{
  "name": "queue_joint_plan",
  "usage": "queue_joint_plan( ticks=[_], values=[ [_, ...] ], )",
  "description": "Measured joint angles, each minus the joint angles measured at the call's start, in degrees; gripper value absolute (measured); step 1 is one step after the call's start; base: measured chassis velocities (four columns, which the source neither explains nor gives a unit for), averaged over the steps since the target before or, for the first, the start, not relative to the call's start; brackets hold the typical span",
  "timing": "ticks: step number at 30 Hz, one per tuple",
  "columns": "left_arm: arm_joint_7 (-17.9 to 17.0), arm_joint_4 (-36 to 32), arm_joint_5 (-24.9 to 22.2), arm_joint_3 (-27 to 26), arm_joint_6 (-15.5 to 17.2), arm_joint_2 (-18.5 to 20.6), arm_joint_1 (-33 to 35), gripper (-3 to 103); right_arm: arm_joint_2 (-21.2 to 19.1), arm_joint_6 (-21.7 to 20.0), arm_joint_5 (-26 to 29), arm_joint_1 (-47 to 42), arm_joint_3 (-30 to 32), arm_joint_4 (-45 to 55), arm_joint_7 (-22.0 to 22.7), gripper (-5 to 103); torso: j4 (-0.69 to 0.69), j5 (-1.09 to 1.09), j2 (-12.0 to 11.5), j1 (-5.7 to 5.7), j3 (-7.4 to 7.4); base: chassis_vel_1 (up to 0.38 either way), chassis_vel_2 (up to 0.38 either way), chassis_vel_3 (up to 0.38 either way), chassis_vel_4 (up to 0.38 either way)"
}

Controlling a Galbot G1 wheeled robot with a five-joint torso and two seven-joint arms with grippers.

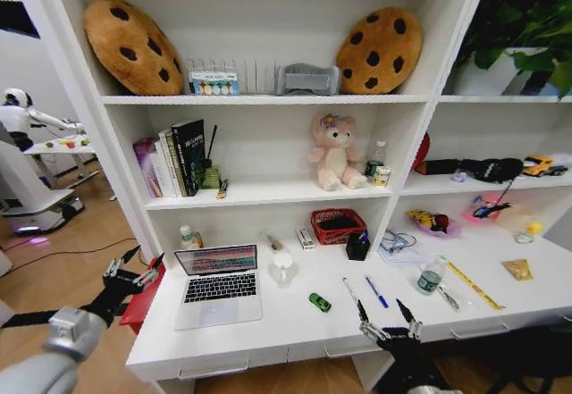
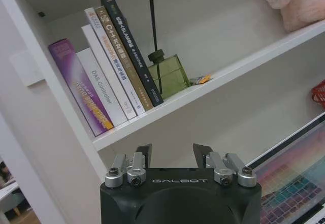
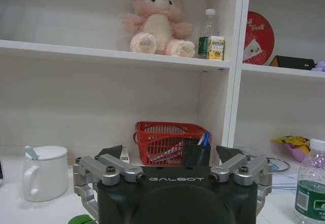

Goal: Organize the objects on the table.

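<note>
The right gripper (image 1: 387, 315) hovers at the front edge of the desk (image 1: 268, 340), its jaws released and grasping nothing, just in front of two pens (image 1: 376, 291) and near the small green oval thing (image 1: 319, 302). The left gripper (image 1: 132, 273) hangs off the desk's left end beside the open laptop (image 1: 218, 284), jaws likewise spread and empty.

Risks, as I judge them: the pens lie flat and thin, so a slightly high pinch could close on air or flick one toward the edge. The green thing is small and rounded (likely to skid or roll if nudged). A clear bottle (image 1: 432, 275) stands to the right of the pens, and a wide sweep of the arm could tip it. On the left, a careless reach could catch the laptop's raised screen and push it back or fold it.
</note>
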Motion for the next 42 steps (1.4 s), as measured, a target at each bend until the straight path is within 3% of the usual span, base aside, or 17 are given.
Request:
queue_joint_plan(
  ticks=[3,8,9,15,22,31,34,35,37,39,40,42],
  values=[
    [0.55,1.07,-0.09,0.56,0.28,1.98,-1.28,46,0.16,0.06,0.0,0.03,0.06,-0.26,-0.01,100,0.01,0.0,0.0,-0.01,0.0,0.0,0.0,0.0,0.0],
    [4.81,5.31,0.33,1.67,1.05,8.81,-5.25,25,0.71,0.12,0.08,0.32,0.13,-1.29,-0.01,100,0.01,0.01,0.0,-0.01,0.0,0.0,0.0,0.0,0.0],
    [4.81,5.31,0.33,1.67,1.05,8.81,-5.25,25,0.71,0.12,0.08,0.32,0.13,-1.29,-0.01,100,0.01,0.01,0.0,-0.01,0.0,0.0,0.0,0.0,0.0],
    [8.4,9.6,0.41,6.35,1.23,16.49,-11.82,0,2.12,0.91,-0.08,0.39,0.34,-2.84,-0.32,100,0.01,0.01,0.0,-0.01,0.0,0.0,0.0,0.0,0.0],
    [13.28,12.65,0.78,9.97,0.29,21.38,-14.32,0,3.42,2.26,-0.32,-0.34,0.86,-4.53,-1.34,100,0.01,0.01,0.0,-0.02,0.0,0.0,0.0,0.0,0.0],
    [17.31,15.32,0.91,14.49,-0.29,24.49,-17.35,0,4.39,2.46,-0.97,0.3,0.72,-5.76,-1.48,100,0.01,0.02,0.0,-0.02,-0.01,0.0,0.0,0.0,0.0],
    [18.76,17.43,1.59,22.53,-0.47,24.26,-24.33,0,4.76,2.46,-1.17,0.34,0.76,-5.95,-1.47,100,0.03,0.0,0.0,-0.02,0.0,0.0,0.0,0.0,0.0],
    [18.76,17.43,1.59,22.53,-0.47,24.26,-24.33,0,4.76,2.46,-1.17,0.34,0.76,-5.95,-1.47,100,0.03,0.0,0.0,-0.02,0.0,0.0,0.0,0.0,0.0],
    [19.01,18.95,2.06,29.31,-0.48,22.85,-31.93,0,5.03,2.46,-1.28,0.22,0.95,-5.95,-1.43,100,0.01,0.02,0.0,-0.02,0.0,0.0,0.0,0.0,0.0],
    [19.04,19.34,2.11,31.23,-0.44,22.38,-34.07,0,5.09,2.46,-1.29,0.17,1.03,-5.95,-1.43,100,0.01,0.02,0.01,-0.02,-0.01,0.0,0.0,0.0,0.0],
    [19.17,20.34,2.54,35.42,-0.28,21.17,-38.68,0,5.24,2.46,-1.29,0.01,1.29,-5.92,-1.38,100,0.0,0.01,0.0,-0.02,0.0,0.0,0.0,0.0,0.0],
    [19.5,21.19,3.22,38.45,-0.19,20.14,-41.9,0,5.33,2.47,-1.29,-0.12,1.49,-5.89,-1.33,100,0.0,0.02,0.01,-0.02,0.0,0.0,0.0,0.0,0.0]
  ],
)
